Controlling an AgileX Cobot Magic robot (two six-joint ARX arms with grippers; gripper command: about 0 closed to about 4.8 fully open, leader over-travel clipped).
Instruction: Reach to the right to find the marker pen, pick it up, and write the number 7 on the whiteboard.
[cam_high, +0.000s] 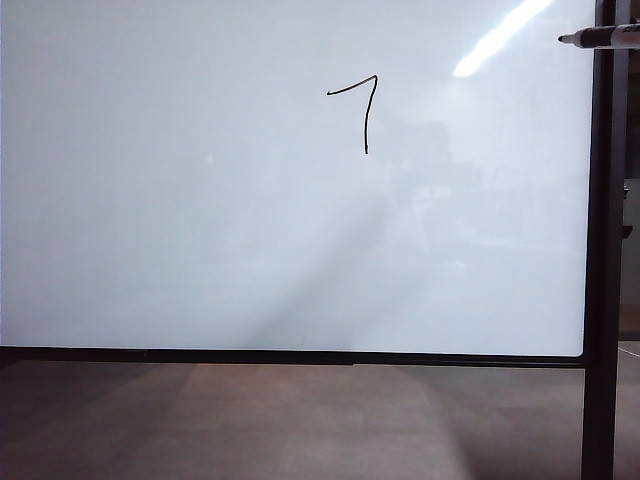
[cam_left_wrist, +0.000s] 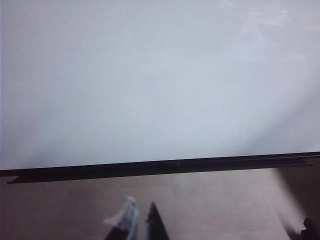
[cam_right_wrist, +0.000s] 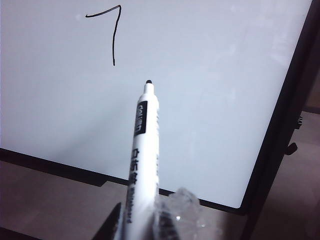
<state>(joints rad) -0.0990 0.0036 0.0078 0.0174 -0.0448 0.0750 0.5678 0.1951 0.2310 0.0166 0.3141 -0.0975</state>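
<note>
Seven (cam_high: 360, 105): drawn on whiteboard (cam_high: 200, 220); done, I judge.
Right gripper (cam_right_wrist: 145, 220): pinching marker pen (cam_right_wrist: 142, 150) at right edge; hold tip clear.
Left gripper (cam_left_wrist: 140, 222): low, near; seemingly pressed together, blurred.

A glossy, smooth white face is shown by the whiteboard (cam_high: 200, 220), edged by a matt black frame (cam_high: 300, 356). The marker pen (cam_right_wrist: 142, 165) looks like smooth white plastic. Clear, crinkled wrapping is seen on the right gripper (cam_right_wrist: 150, 225) fingers (cam_right_wrist: 177, 212).

Office or classroom (framed whiteboard (cam_high: 200, 220) on stand, brown floor (cam_high: 300, 420)).
</note>
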